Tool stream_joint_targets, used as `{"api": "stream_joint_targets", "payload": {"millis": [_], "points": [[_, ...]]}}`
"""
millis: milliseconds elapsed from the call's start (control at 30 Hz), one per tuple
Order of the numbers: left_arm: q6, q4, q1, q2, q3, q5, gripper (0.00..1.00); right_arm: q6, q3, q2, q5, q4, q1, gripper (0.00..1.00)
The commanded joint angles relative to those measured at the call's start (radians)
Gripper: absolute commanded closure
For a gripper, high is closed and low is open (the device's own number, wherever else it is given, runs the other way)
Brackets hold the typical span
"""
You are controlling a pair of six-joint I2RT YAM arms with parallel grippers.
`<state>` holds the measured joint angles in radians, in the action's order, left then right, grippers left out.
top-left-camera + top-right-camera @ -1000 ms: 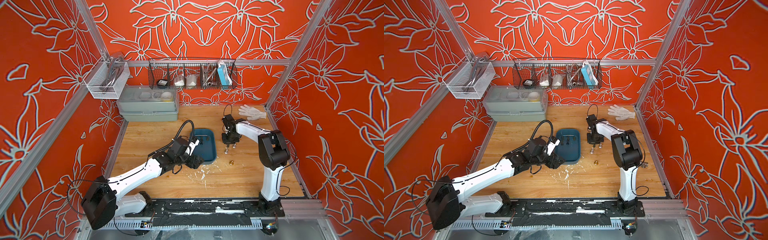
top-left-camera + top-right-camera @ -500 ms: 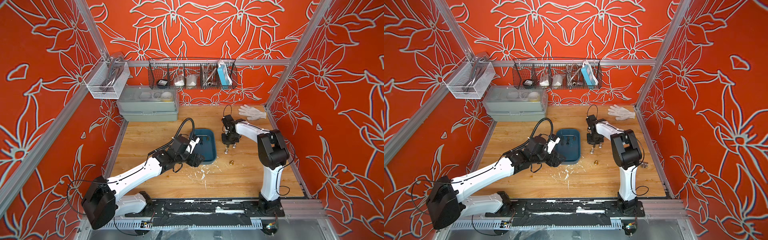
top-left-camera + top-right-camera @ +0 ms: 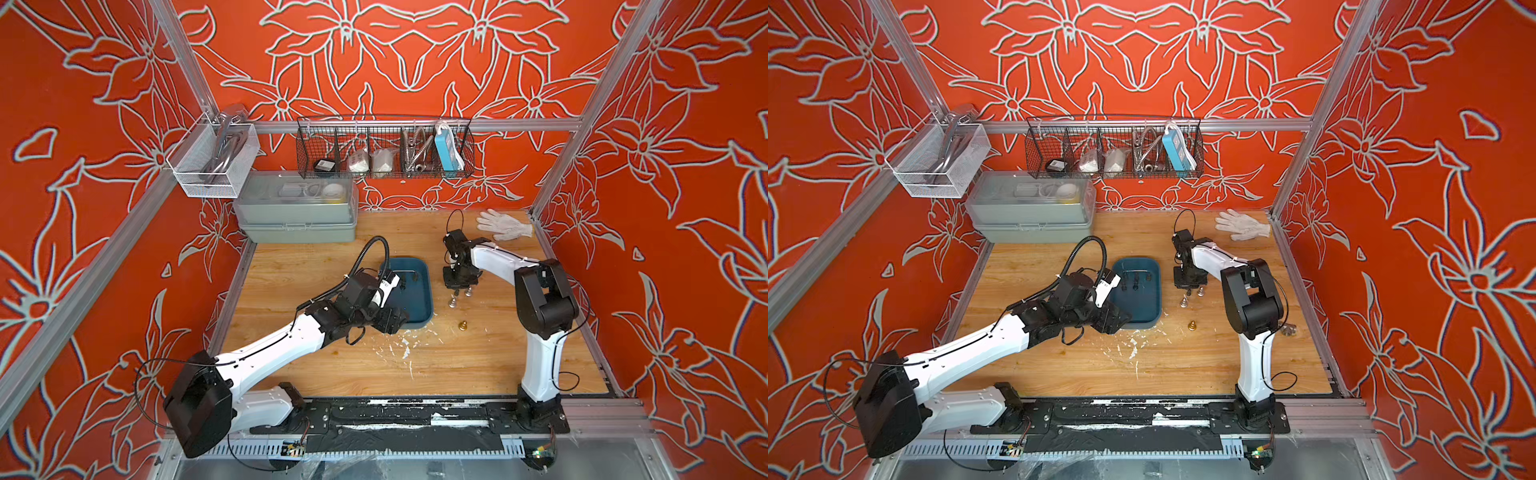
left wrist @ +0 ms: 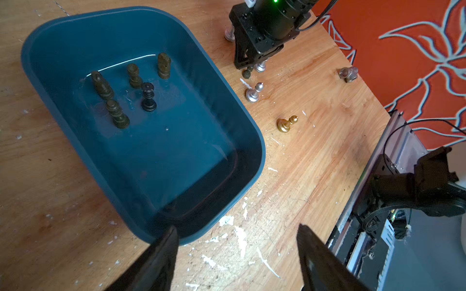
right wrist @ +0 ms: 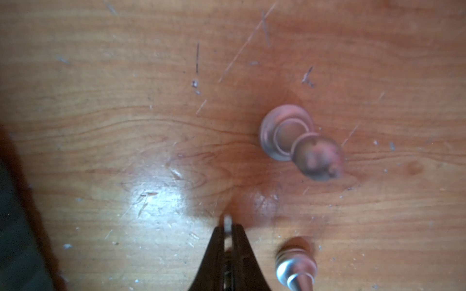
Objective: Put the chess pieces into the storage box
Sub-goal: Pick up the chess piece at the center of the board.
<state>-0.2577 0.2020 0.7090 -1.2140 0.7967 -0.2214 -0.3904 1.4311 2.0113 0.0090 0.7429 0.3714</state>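
The teal storage box (image 3: 415,305) (image 3: 1142,305) sits mid-table. In the left wrist view several dark chess pieces (image 4: 117,113) stand inside the storage box (image 4: 164,156). My left gripper (image 4: 237,231) (image 3: 395,322) hovers open and empty over the box's near corner. My right gripper (image 3: 457,286) (image 3: 1190,286) (image 5: 228,226) points down at the table to the right of the box, its jaws shut on a dark chess piece (image 4: 247,73). Two silver pieces (image 4: 253,92) (image 4: 261,66) (image 5: 290,141) and a gold piece (image 4: 286,124) (image 3: 462,325) stand on the wood nearby.
A grey lidded case (image 3: 297,212) stands at the back left under wire baskets (image 3: 384,151). A white glove (image 3: 503,224) lies at the back right. Another silvery piece (image 4: 349,74) (image 3: 1287,330) lies near the right wall. White flecks (image 3: 401,347) mark the wood before the box.
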Motion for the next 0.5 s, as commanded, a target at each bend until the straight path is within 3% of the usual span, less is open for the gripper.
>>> {"api": "stream_joint_targets", "payload": {"millis": [0, 167, 367, 467], "points": [[0.019, 0.016, 0.009, -0.005, 0.015, 0.01, 0.26, -0.008, 0.008, -0.012, 0.021, 0.01, 0.004, 0.78], [0.02, 0.02, 0.009, -0.003, 0.014, 0.012, 0.26, -0.01, -0.011, -0.041, 0.02, 0.014, 0.005, 0.75], [0.021, 0.02, 0.009, -0.007, 0.014, 0.017, 0.26, -0.013, -0.04, -0.051, 0.009, 0.008, 0.004, 0.81], [0.021, 0.025, 0.009, -0.01, 0.019, 0.015, 0.26, -0.013, -0.044, -0.05, 0.015, 0.01, 0.004, 0.79]]}}
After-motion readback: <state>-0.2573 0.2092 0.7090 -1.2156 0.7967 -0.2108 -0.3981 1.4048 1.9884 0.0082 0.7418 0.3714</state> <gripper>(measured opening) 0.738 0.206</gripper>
